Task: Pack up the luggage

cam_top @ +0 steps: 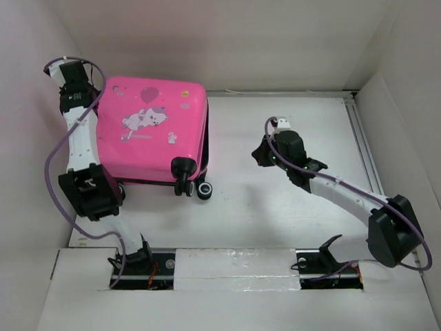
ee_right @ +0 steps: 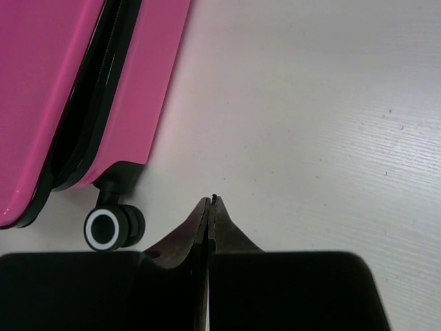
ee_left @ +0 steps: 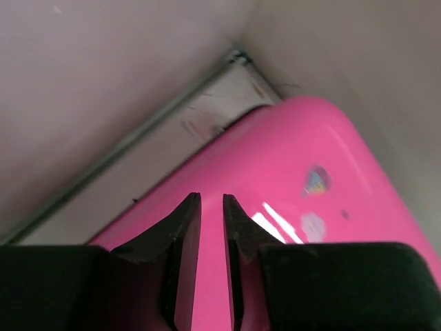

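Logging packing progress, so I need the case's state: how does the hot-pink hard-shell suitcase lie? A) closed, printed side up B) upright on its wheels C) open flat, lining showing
A: the hot-pink hard-shell suitcase lies flat with its cartoon print facing up, both shells together along the black zipper trim, and no lining showing.

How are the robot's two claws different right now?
The left gripper has a thin gap between its fingers; the right gripper is pinched fully shut. The left gripper is over the pink luggage, near its far left corner; the right gripper is over bare table, beside the luggage's wheel. Both have black pointed fingers, and both hold nothing.
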Controlling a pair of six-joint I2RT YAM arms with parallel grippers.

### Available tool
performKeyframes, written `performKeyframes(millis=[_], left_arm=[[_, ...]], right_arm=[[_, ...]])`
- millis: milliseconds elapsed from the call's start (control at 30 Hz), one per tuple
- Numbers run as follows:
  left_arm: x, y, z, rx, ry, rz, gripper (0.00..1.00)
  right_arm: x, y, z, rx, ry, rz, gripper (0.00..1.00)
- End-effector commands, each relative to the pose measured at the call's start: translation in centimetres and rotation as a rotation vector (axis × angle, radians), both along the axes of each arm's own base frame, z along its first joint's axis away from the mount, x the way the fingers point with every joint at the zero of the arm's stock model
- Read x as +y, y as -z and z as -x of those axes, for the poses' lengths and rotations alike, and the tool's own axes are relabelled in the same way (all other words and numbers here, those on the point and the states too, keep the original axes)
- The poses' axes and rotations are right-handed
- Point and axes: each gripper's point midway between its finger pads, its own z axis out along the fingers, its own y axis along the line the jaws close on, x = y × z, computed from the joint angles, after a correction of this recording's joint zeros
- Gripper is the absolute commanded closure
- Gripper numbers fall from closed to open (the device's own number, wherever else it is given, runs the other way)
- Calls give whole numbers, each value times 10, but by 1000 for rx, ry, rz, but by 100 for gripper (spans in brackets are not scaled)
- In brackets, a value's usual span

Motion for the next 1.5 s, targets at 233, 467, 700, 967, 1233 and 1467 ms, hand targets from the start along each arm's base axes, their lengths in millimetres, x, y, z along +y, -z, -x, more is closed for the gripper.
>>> performKeyframes(millis=[233,467,700,967,1233,1467], left_arm=[[67,40,-6,256,-181,-167,85],[5,174,-28,514,134,22,89],[-151,194,-21,449,476,177,91],[-238,158,46,242,648,310,89],[-242,94,78,19,616,314,78],[-224,108,93,-31,457,311,71]], right_arm=[[34,-13,-18,-73,-39,-44,100],[34,-16,-31,-84,6,-42,100],[1,-25,-57,-102,112,-51,100],[-28,-3,-73,-43,151,-49,100],[-66,26,-70,24,247,-36,100],[-64,14,-74,14,198,-69,100]])
